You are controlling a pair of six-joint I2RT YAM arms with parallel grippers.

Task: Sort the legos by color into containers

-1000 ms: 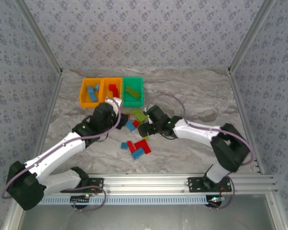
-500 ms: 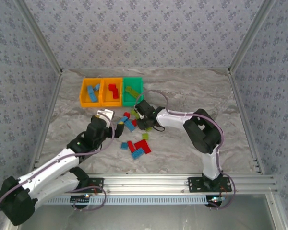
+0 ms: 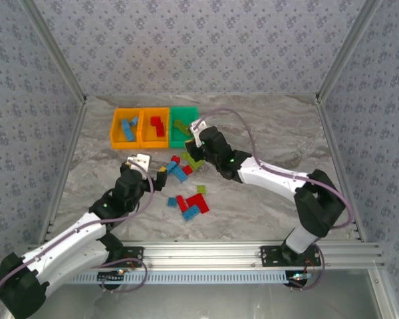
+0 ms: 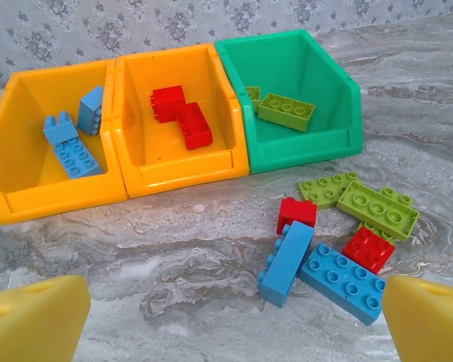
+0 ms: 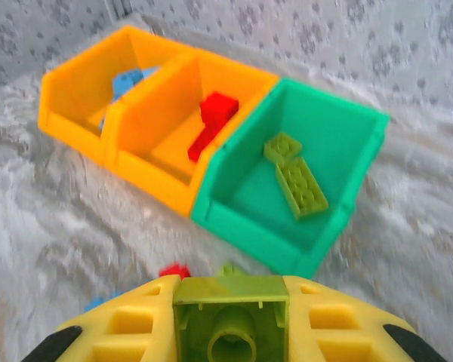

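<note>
Three joined containers stand at the back: a left orange bin with blue legos, a middle orange bin with red legos, and a green bin with lime legos. My right gripper is shut on a lime green lego, raised just in front of the green bin. My left gripper is open and empty, high over the table, short of a blue lego.
Loose legos lie before the bins: a flat blue one, red ones and lime ones. More red and blue bricks lie nearer the arms. Patterned walls enclose the table.
My right gripper shut on a lime lego and carried it up toward the green bin. My left gripper opened wide and drew back from the bins and the pile.
</note>
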